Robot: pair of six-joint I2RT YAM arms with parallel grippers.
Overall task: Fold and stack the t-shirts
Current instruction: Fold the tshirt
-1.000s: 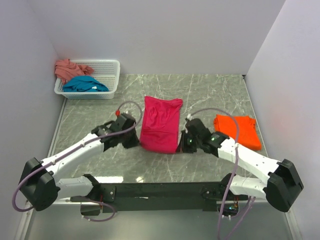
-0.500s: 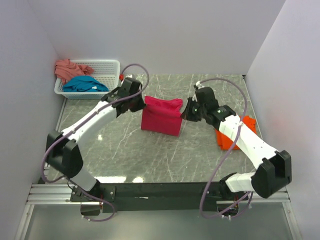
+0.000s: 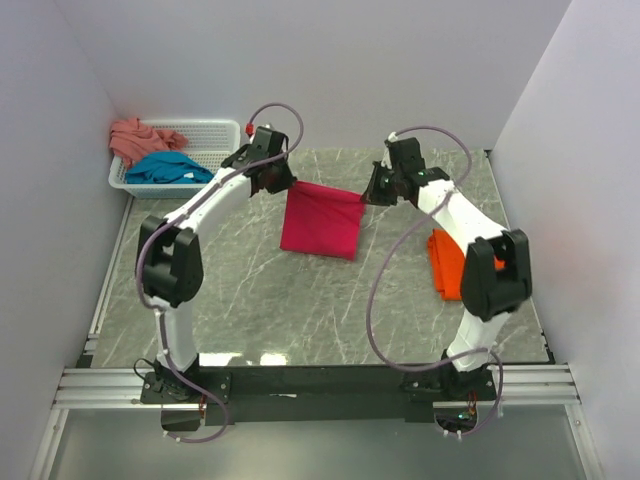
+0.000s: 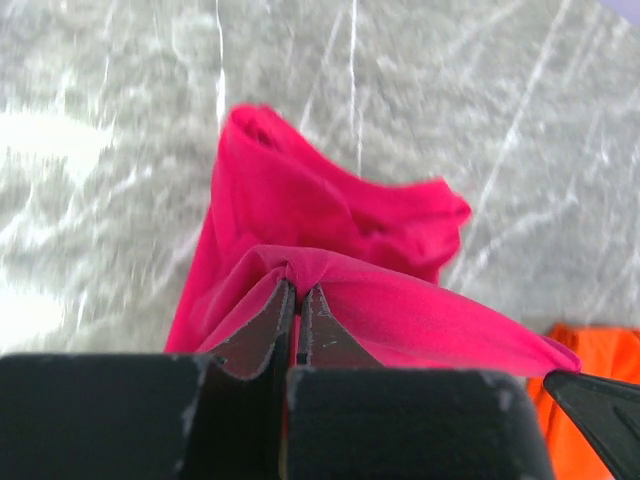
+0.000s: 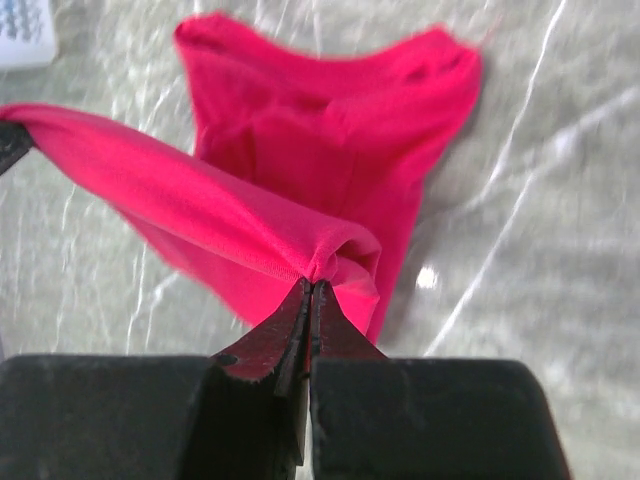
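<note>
The magenta-red t-shirt [image 3: 322, 220] hung over the far middle of the marble table [image 3: 300, 310]. Its upper edge was stretched between the two arms and its lower part rested on the stone. The left gripper [image 4: 297, 290] was clenched on the shirt's left corner and the right gripper [image 5: 311, 288] on its right corner. In each wrist view a pinch of cloth sat between tightly closed tips, but how far the fabric ran in between the fingers was hidden. From above, the wrist bodies covered the fingertips.

The orange t-shirt [image 3: 447, 262] lay on the table to the right, partly hidden behind the right arm's elbow. In the left wrist view it was cut off at the frame's corner.

The teal t-shirt [image 3: 165, 168] and the salmon-pink t-shirt [image 3: 135, 137] sat crumpled in the white basket [image 3: 215, 128] at the far left, the salmon one spilling over the rim. Their shapes were hard to make out.
</note>
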